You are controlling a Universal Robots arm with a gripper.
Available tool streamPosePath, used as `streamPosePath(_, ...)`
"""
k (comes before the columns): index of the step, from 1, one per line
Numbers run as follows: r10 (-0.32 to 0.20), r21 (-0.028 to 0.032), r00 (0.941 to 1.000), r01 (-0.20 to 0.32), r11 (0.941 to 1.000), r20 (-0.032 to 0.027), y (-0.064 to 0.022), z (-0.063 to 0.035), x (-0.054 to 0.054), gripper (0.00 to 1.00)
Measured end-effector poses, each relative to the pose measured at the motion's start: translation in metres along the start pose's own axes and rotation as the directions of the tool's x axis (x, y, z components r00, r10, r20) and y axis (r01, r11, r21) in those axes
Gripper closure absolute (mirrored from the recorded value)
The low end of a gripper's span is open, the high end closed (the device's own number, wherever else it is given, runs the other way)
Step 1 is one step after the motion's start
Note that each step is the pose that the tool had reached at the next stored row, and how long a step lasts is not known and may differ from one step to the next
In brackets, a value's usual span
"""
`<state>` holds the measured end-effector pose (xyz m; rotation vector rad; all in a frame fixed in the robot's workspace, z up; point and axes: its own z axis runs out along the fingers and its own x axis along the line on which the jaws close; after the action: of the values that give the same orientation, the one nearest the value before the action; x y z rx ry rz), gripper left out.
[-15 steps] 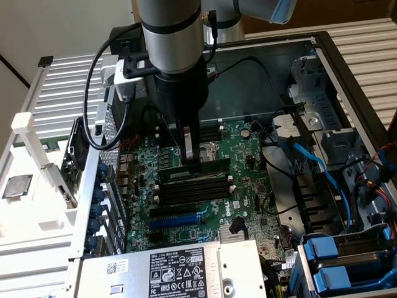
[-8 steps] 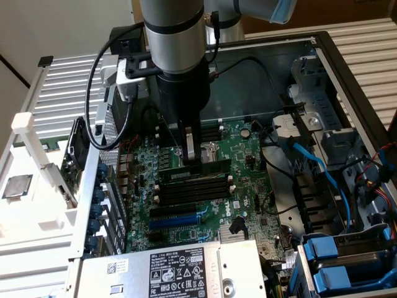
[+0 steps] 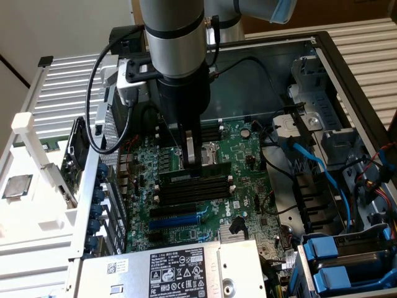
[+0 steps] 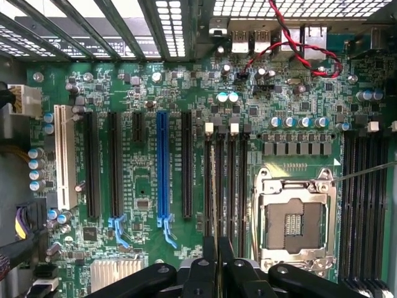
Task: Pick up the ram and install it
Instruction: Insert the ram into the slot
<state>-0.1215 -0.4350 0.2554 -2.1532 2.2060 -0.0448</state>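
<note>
1. Your arm (image 3: 177,37) comes down from above, with the wrist vertical.
2. Your gripper (image 3: 191,160) (image 4: 217,264) points straight down, its two fingers drawn close together.
3. Those fingers pinch the ram (image 3: 216,166) along its upper edge.

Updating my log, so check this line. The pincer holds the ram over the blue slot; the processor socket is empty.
Not the blue slot: the pincer holds the ram over the black memory slots with white end clips. The wrist view shows it. The processor socket is indeed empty.
</note>
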Motion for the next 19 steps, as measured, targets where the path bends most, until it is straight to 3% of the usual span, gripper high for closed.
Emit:
streamPosePath(4, 0.000, -0.0019, 1.0000, 0.000, 1.0000, 0.0000, 0.0002, 0.0030, 0.0000, 0.87)
streamPosePath(9, 0.000, -0.0124, 1.0000, 0.000, 0.9999, -0.0006, 0.0004, 0.0044, 0.0001, 0.87)
streamPosePath(19, 0.000, -0.0131, 1.0000, 0.000, 0.9999, -0.0002, 0.0001, 0.0062, 0.0009, 0.87)
